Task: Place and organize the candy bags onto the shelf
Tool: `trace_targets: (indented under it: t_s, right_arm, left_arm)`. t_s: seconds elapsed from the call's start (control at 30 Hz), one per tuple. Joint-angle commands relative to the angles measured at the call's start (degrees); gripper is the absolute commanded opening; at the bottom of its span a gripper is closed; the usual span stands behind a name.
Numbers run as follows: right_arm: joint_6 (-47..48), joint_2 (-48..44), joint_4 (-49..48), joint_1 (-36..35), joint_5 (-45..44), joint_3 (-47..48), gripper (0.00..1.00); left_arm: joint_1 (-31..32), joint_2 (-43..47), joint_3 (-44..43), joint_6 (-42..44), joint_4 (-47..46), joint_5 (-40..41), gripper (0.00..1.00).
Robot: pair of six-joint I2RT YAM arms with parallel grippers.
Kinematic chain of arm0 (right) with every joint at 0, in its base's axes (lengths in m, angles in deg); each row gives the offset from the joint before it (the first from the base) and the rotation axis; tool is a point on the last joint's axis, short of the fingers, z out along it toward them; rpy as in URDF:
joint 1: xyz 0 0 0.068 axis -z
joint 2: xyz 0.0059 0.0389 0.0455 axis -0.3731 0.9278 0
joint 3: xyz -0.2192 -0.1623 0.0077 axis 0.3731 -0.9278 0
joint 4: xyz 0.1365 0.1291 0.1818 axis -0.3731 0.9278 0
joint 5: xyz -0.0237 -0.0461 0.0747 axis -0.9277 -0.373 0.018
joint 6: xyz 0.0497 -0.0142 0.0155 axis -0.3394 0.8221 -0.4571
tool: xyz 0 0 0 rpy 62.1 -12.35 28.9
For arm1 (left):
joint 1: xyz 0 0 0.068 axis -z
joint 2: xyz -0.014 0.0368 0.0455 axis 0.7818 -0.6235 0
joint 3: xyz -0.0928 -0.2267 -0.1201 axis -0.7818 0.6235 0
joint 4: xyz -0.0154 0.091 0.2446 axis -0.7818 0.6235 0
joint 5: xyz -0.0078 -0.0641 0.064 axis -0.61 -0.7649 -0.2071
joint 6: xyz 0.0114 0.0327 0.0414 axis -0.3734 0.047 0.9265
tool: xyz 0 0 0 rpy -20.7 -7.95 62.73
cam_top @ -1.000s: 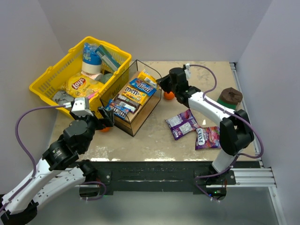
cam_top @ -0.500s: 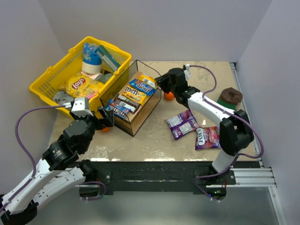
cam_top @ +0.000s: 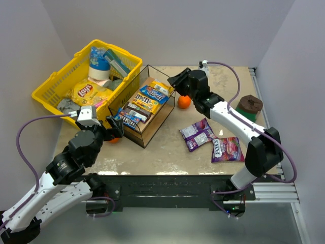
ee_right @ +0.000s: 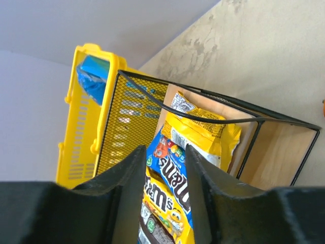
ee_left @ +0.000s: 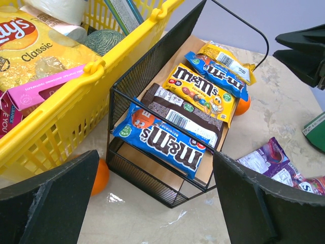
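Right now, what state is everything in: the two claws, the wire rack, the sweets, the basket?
left gripper, wide open, empty.
right gripper, open, empty.
shelf, holding five M&M's packets in a row.
loose candy bags, purple and pink, flat on the table, unshelved.
yellow basket, full, Lay's bag on top.
orange, loose on the table beside the shelf.

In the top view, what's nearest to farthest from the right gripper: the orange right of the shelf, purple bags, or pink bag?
1. orange, just beside the right gripper
2. purple bags, mid-table
3. pink bag, toward the near edge
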State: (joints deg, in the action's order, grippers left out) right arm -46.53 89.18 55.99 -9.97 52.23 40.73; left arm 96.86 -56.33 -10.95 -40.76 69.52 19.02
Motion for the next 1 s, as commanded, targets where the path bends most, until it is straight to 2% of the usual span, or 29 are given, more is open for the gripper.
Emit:
trace_targets:
  t_s: [0.0,0.03,0.13,0.23,0.53,0.9,0.97]
  right_arm:
    - [8.15,5.38,-0.53,-0.29,6.69,7.30,0.33]
    - [8.60,7.65,-0.43,-0.38,7.83,8.37,0.27]
    - [9.92,10.48,0.45,-0.29,8.72,11.72,0.18]
    - [10.63,12.77,1.77,-0.38,9.07,12.86,0.14]
    - [10.36,16.55,2.03,-0.29,10.30,11.28,0.09]
    - [12.55,12.96,2.73,-0.29,8.55,15.49,0.09]
    - [13.52,12.42,5.44,-0.29,7.59,17.51,0.06]
  left_arm:
    - [0.19,0.27,0.23,-0.08,-1.13,1.00,1.00]
    - [0.10,0.27,0.23,-0.08,-1.04,1.09,0.99]
    - [0.18,0.36,0.32,-0.25,-0.69,1.35,0.99]
    - [0.18,0.63,0.32,-0.25,-0.51,1.62,0.99]
    - [0.10,0.63,0.32,-0.25,-0.51,1.62,1.00]
    - [0.19,0.71,0.49,-0.34,-0.43,1.71,1.00]
    - [0.10,0.71,0.49,-0.43,-0.43,1.71,1.00]
